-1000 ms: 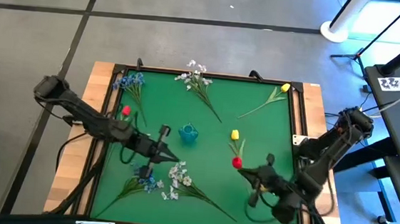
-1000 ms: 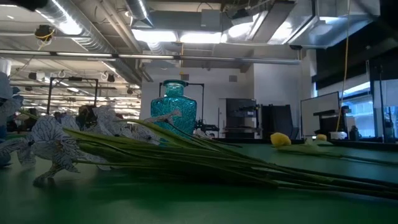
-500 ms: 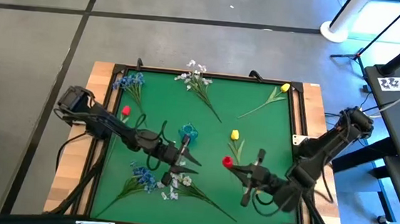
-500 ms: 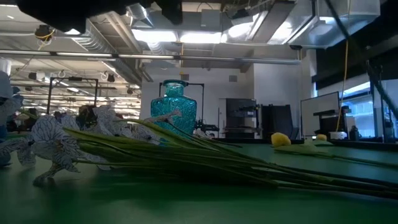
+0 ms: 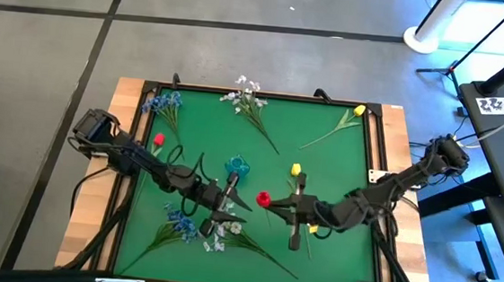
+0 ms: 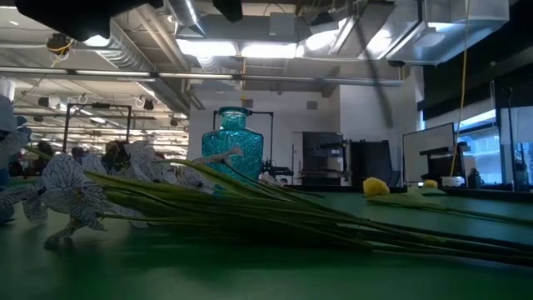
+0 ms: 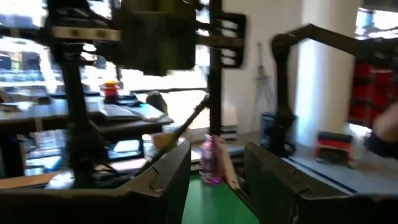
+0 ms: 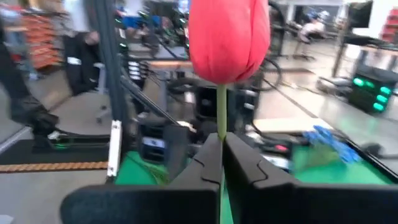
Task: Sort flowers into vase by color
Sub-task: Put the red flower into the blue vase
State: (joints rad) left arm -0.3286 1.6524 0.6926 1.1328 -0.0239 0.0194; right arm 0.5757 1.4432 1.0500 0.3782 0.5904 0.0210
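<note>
Right end effector (image 8: 221, 163) clamped on red tulip (image 5: 264, 199) stem right of vase (image 5: 237, 168), left end effector (image 7: 216, 171) empty, fingers parted, beside vase

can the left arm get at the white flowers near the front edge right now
Probably yes. The left gripper is open and hangs well above the white flowers, with nothing between them. The right gripper, holding a red tulip, has moved in close to the left one.

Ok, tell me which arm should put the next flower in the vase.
Right. Its end effector is shut on the red tulip, held just right of the teal vase. The left end effector is open and empty.
</note>
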